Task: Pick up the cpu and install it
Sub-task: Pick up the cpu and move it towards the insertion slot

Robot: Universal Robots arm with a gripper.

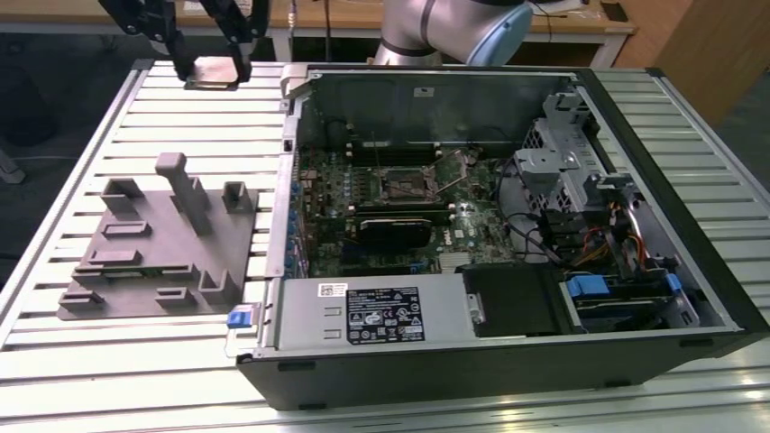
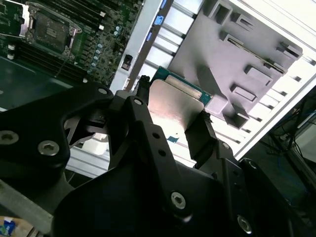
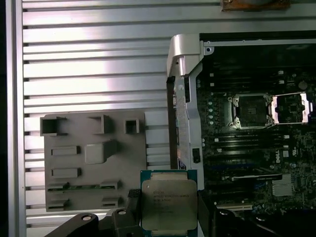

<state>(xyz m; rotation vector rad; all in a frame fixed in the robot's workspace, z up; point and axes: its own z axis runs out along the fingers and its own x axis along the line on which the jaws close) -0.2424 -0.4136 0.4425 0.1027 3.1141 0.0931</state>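
While I watch exterior view, gripper (image 1: 215, 70) hangs above slatted worktop (image 1: 193, 117), clear of it. I see fingers (image 2: 196, 136) pinching cpu (image 3: 169, 202) by two opposite edges, silvery top turned toward wrist cameras, green rim showing past fingertips. Chip sits between fingers, touching nothing else. Grey fixture block (image 3: 94, 158) lies on worktop below fingers, well apart. Open computer case (image 1: 481, 370) just beside block. Motherboard socket (image 3: 252, 111) inside, frame swung open, well apart from fingers, toward exterior view's right.
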